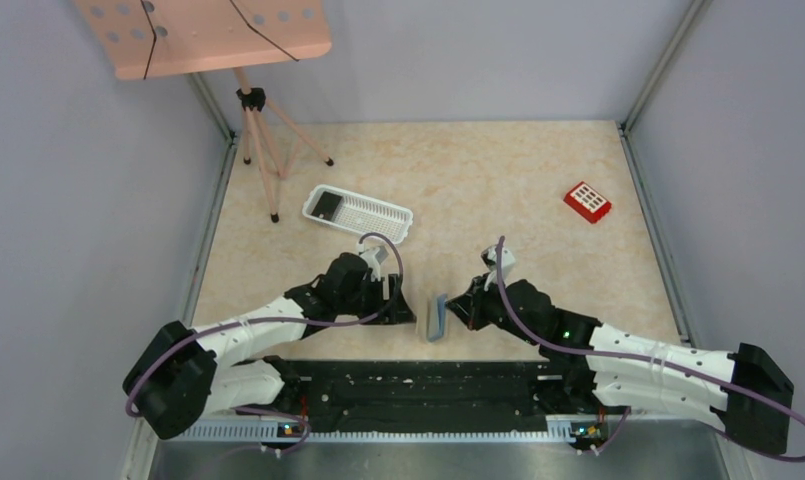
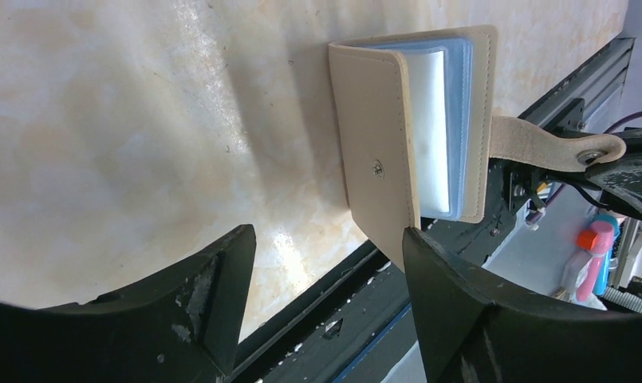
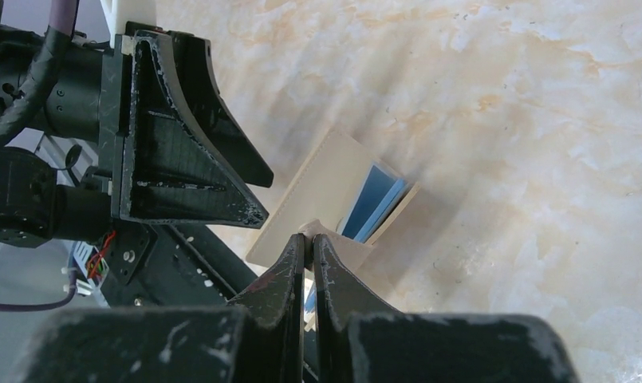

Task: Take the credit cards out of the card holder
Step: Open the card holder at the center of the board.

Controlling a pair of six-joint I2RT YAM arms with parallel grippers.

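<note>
The left gripper (image 2: 329,239) hangs with jaws wide apart, one of them just at the lower corner of the card holder (image 2: 381,159), which fills the upper middle of its wrist view, sleeves (image 2: 461,120) fanned rightward. The right gripper (image 3: 308,238) is pinched tight on the holder's strap (image 2: 533,140), holding it on edge between both arms, bottom centre overhead.

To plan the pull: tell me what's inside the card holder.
Between the beige covers of the card holder, bluish transparent sleeves show, with a white panel in front, possibly a card. How many cards the sleeves hold is hidden by the covers.
</note>
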